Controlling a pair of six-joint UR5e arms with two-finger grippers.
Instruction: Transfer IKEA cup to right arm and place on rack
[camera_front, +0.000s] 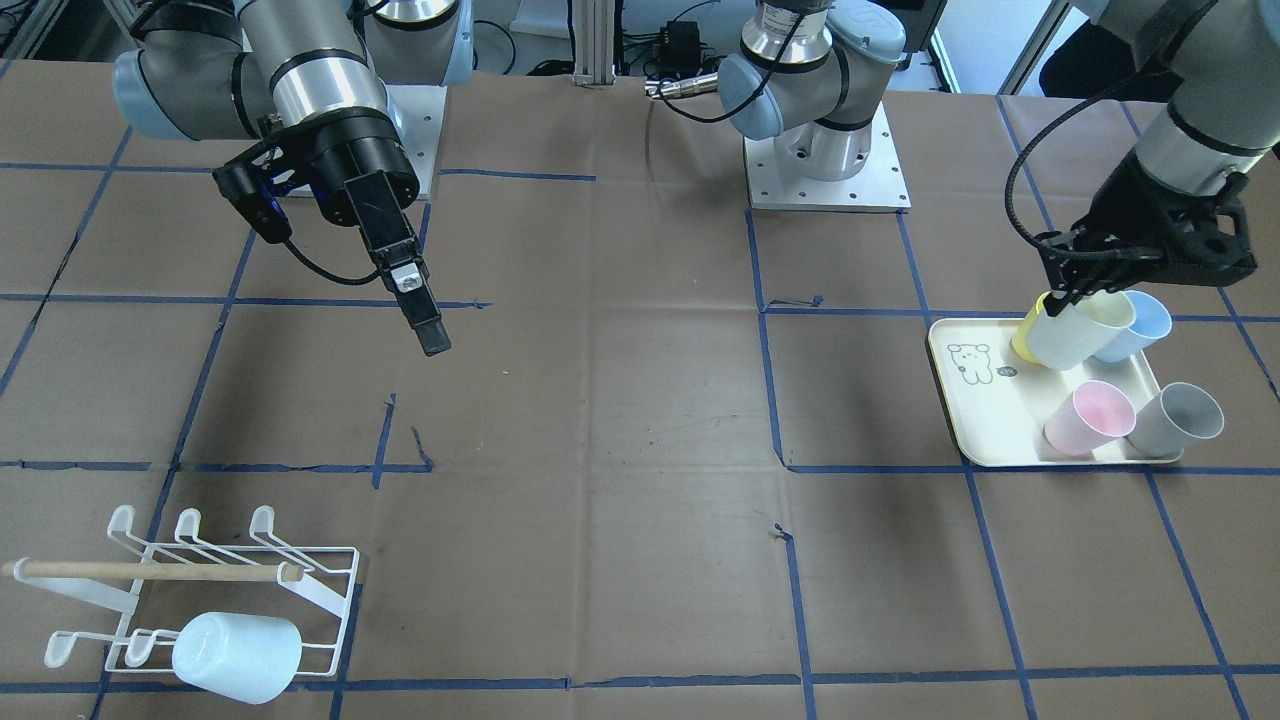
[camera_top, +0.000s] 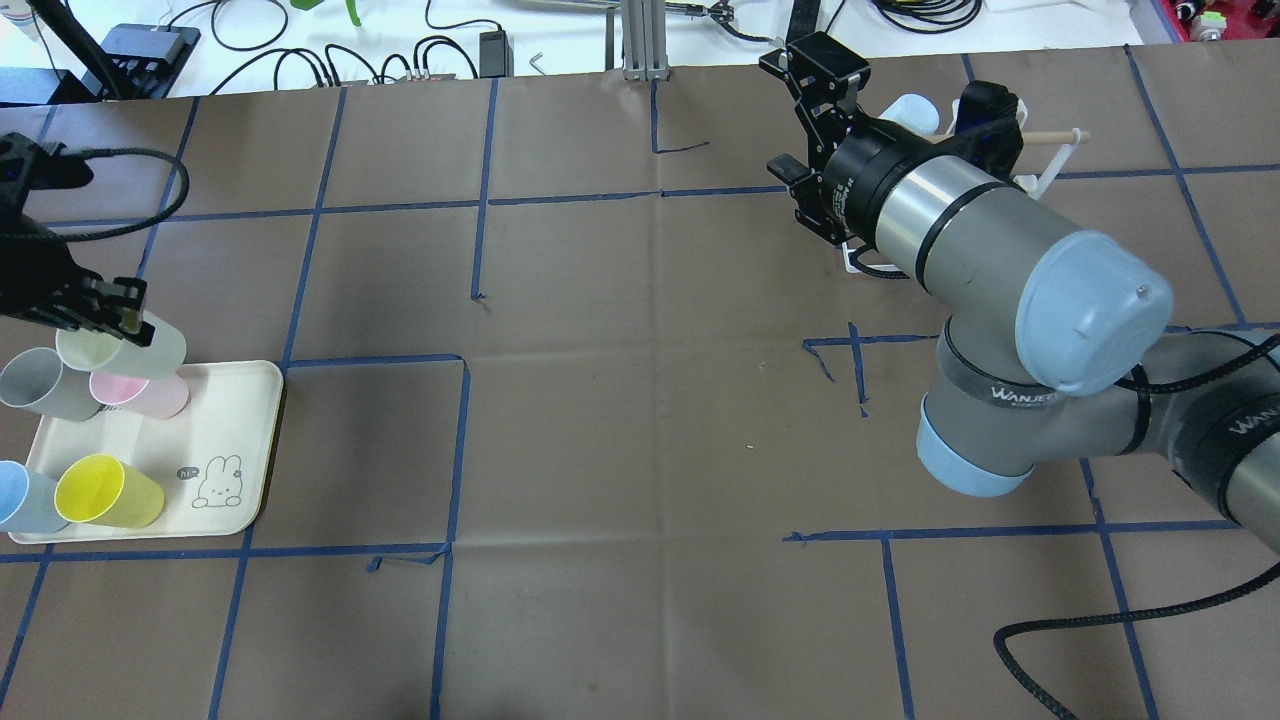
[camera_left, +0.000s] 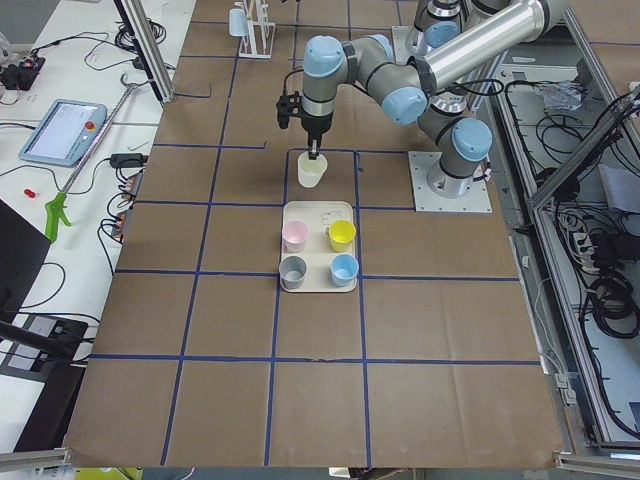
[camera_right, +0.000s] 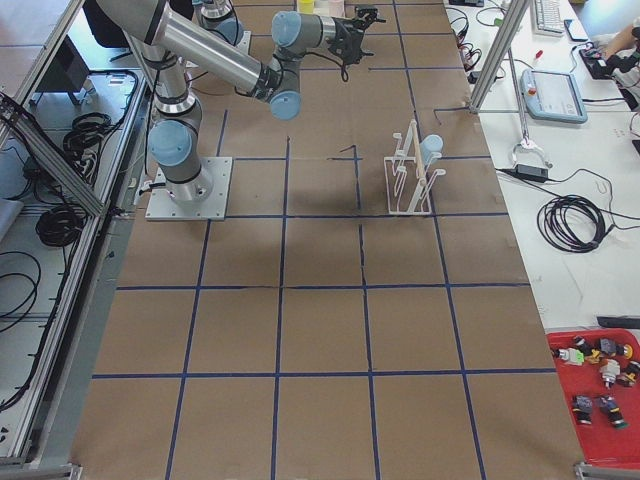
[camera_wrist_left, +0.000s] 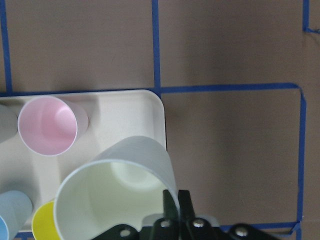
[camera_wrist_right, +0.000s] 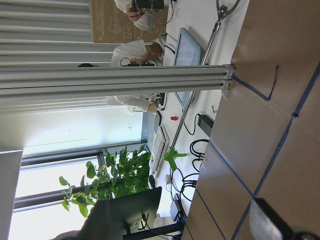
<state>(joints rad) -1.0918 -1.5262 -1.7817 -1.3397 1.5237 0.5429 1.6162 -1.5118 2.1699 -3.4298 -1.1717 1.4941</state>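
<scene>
My left gripper is shut on the rim of a pale cream IKEA cup and holds it tilted well above the tray. The left wrist view shows the fingers pinching the cup wall. It also shows in the overhead view. My right gripper is open and empty, raised over the table far from the cup, near the rack's side. The white wire rack with its wooden dowel carries one upturned pale blue cup.
The cream tray with a bear drawing holds a pink cup, a grey cup, a yellow cup and a blue cup. In the overhead view my right arm hides most of the rack.
</scene>
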